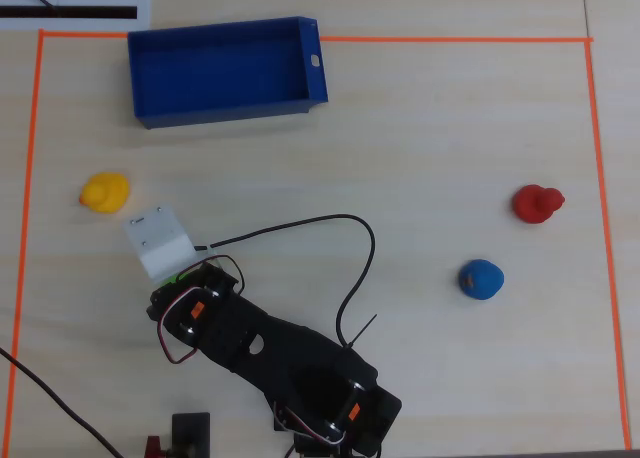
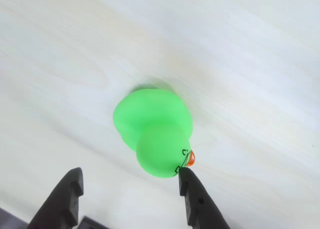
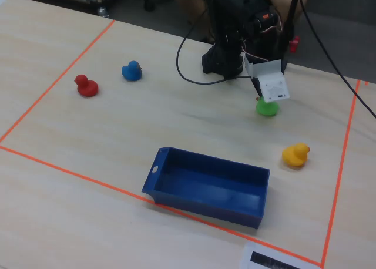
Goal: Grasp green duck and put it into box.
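Green duck (image 1: pixel 178 275) mostly hidden beneath the arm overhead.

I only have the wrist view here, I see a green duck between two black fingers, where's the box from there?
Observer: In the overhead view the box sits at the top left of the taped area, beyond the gripper and green duck.
Operator: Anything in the box?
Observer: The fixed view shows the box floor bare.
Operator: Other ducks in the way?
Observer: The yellow duck stands left of the straight path in the overhead view; the blue duck and red duck are far right.
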